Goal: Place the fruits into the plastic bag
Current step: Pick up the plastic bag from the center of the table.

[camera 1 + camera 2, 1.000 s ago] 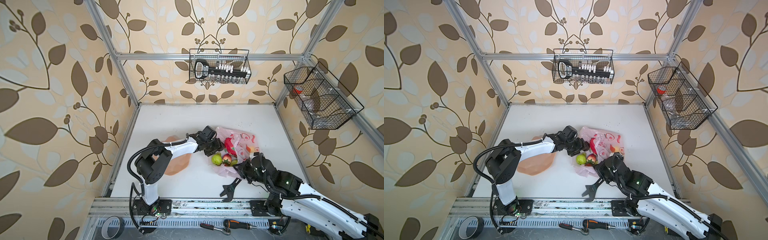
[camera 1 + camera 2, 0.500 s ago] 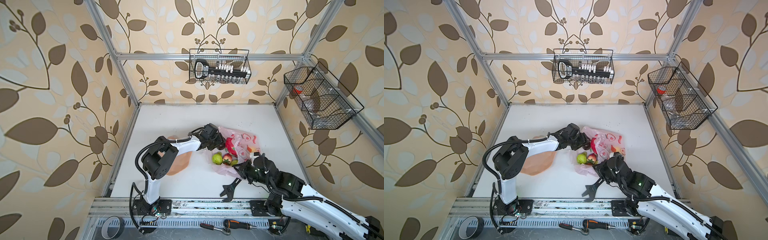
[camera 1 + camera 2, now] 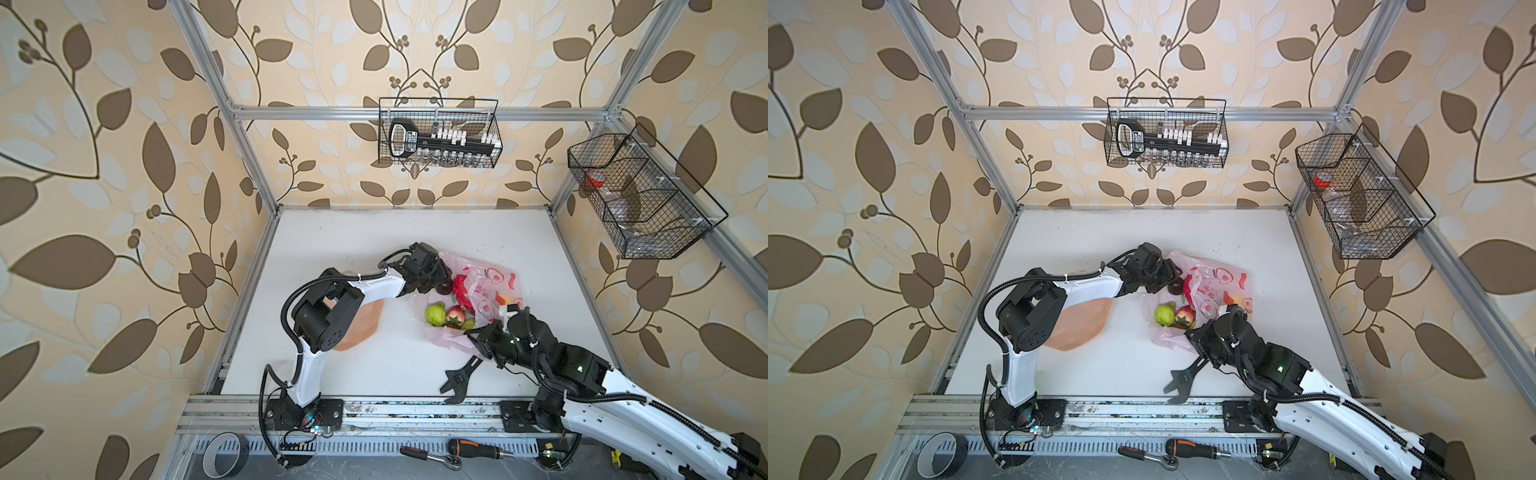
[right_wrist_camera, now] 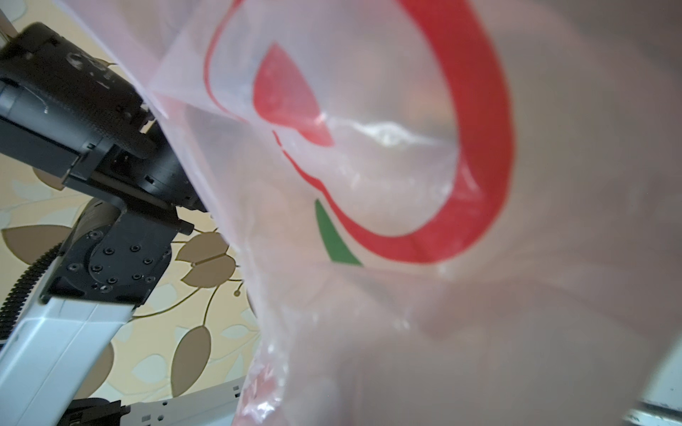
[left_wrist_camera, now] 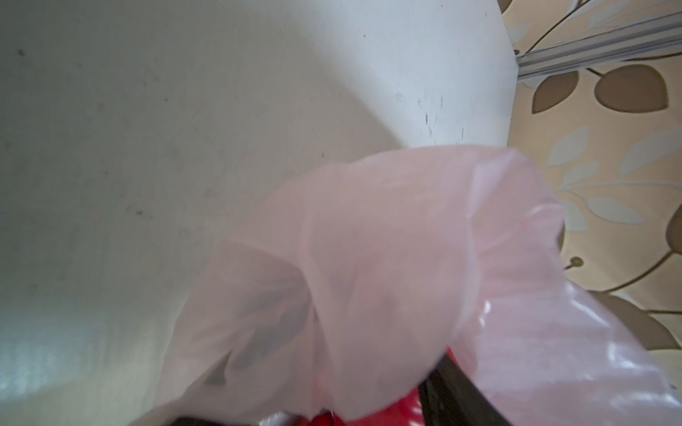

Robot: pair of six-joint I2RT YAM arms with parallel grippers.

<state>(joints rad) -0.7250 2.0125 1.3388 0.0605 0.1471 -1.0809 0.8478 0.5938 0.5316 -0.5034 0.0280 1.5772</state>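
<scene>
The pale pink plastic bag (image 3: 484, 286) lies crumpled right of the table's middle, with its mouth toward the left arm. A green fruit (image 3: 435, 315), a red fruit (image 3: 456, 316) and a small green piece (image 3: 469, 324) sit in its mouth. A dark purple fruit (image 3: 445, 286) and the red dragon fruit (image 3: 460, 286) lie just behind them. My left gripper (image 3: 441, 275) is at the mouth's far side beside the purple fruit. Its fingers (image 5: 457, 394) stand apart under bag film (image 5: 387, 258). My right gripper (image 3: 478, 333) is shut on the bag's near edge; film (image 4: 406, 184) fills the right wrist view.
A peach plate (image 3: 363, 328) lies half under the left arm. A black wrench (image 3: 459, 378) lies on the table near the front rail, by the right arm. Wire baskets (image 3: 440, 133) (image 3: 640, 195) hang on the back and right walls.
The left gripper has shifted slightly toward the back along the bag's mouth, and its elbow has swung right. The right arm and the fruits have hardly moved.
</scene>
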